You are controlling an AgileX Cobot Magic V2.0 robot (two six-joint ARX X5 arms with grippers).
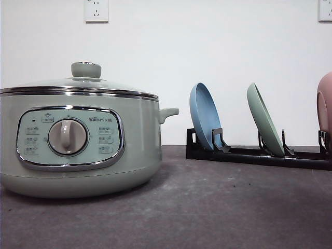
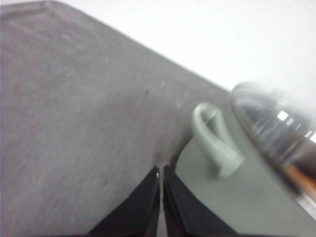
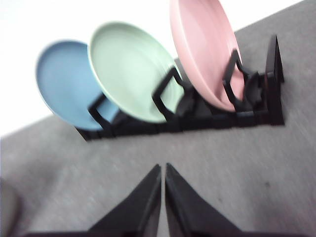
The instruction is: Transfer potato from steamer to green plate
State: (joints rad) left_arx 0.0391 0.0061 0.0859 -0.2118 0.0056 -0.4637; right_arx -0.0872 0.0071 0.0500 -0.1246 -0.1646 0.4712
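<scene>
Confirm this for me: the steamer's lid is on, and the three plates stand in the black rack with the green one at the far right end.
Not quite. The green plate stands in the middle of the rack, between the blue plate and the pink plate, as the front view shows. The steamer does have its lid on.

Glossy glass-lidded steamer (image 1: 78, 140), matte green plate (image 1: 264, 120), rough grey table (image 1: 218, 207).

From my station I log bright, even lighting in the sharp front view, a soft shadow under the steamer (image 1: 78, 150) on the table (image 1: 218, 207), glare on its glass lid (image 2: 276, 133), and blur smearing both wrist views, including the green plate (image 3: 131, 69).
</scene>
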